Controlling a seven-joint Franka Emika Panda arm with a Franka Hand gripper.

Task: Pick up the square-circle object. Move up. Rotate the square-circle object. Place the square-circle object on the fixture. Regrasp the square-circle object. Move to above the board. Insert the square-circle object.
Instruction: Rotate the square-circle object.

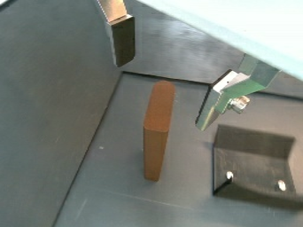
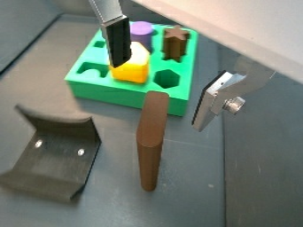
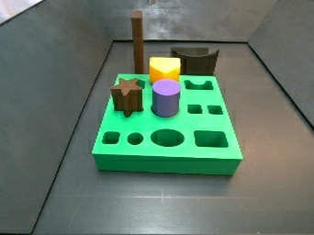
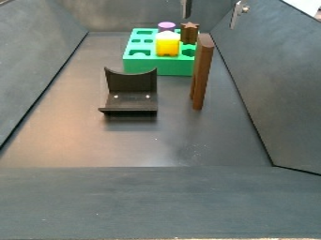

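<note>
Above the square-circle object point(image 2: 149, 142) — gripper point(image 2: 160, 66) open-jawed.

Gripper point(image 2: 160, 66) above the peg: silver metal fingers point(image 2: 214, 99), dark matt pads. Square-circle object point(image 2: 149, 142) matt brown, wood-like. Board point(image 3: 170, 142) smooth green plastic. Floor point(image 4: 150, 141) dull grey.

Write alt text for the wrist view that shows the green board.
The open gripper hangs above the square-circle object, a slim brown peg standing upright on the dark floor, its fingers either side and apart from it. The fixture sits beside; the board lies beyond.
</note>
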